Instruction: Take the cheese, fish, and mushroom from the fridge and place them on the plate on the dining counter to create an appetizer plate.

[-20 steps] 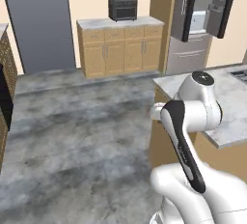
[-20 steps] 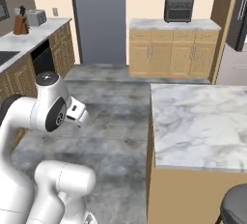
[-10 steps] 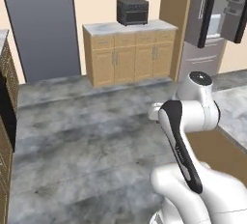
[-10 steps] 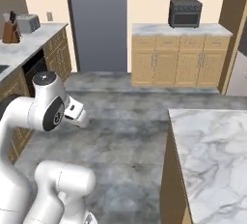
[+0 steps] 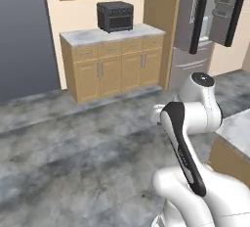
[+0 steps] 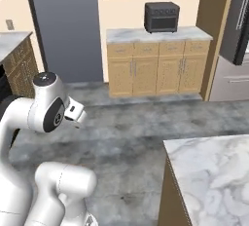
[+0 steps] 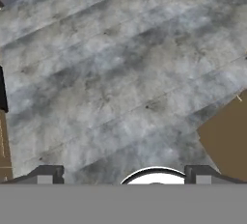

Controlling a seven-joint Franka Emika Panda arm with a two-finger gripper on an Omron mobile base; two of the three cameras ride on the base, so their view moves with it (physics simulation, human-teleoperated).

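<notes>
The fridge [image 5: 194, 23] stands at the back right with its dark doors swung open; its grey front [image 6: 232, 78] also shows at the right edge of the right base view. A corner of the dining counter [image 6: 214, 171], white-grey marble on tan wood sides, lies at the lower right. My gripper [image 7: 123, 175] hangs open over bare floor with nothing between its fingertips [image 7: 46, 174]. The arm is folded close above the base. The cheese, fish, mushroom and plate are out of view.
A wall counter [image 5: 112, 35] with wood cabinet doors carries a black toaster oven [image 5: 115, 16]. A dark grey panel [image 6: 65, 25] stands to its left. Grey mottled floor [image 5: 78, 143] stretches between me and the cabinets. The dining counter's wood side [image 7: 226, 141] is close on the right.
The whole scene has shifted: the base has driven toward the wall cabinets and fridge, which look larger now. The dining counter has slid right. The arm keeps its folded pose, gripper open.
</notes>
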